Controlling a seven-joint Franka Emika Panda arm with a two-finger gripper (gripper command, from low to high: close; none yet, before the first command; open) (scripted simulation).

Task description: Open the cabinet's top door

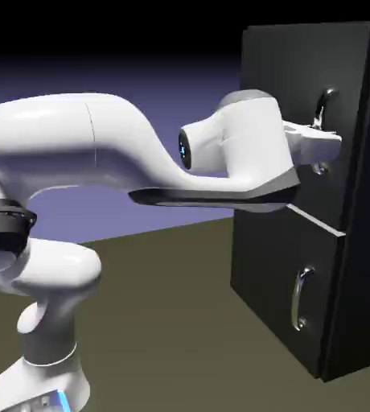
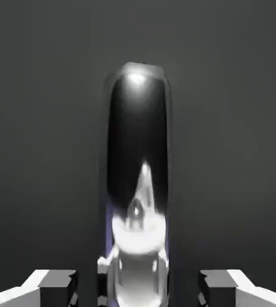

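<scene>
My claw [image 1: 323, 143] sits level against the upper front of the cabinet [image 1: 269, 241], at the handle [image 1: 323, 109] of the top door [image 1: 301, 105]. In the exterior view the hand covers the middle of that handle; only its curved upper end and a small lower end show above and below the hand.

In the hand view the handle [image 2: 138, 180] fills the centre as a shiny upright bar, running down between my two finger tips [image 2: 50, 285] at the bottom edge. The tips stand on either side of the bar. Their pads do not press on the metal; the claw is open, with clear space on either side of the handle.

The cabinet stands upright on the floor [image 1: 164, 322], at the exterior view's right. The top door lies flush with the cabinet front; no gap shows along its lower edge, where a pale seam separates it from the lower door [image 1: 277, 298]. The lower door is likewise flush, and its own silver handle [image 1: 302, 298] is well below my hand and untouched.

My arm [image 1: 100, 153] reaches across from the exterior view's left.
</scene>
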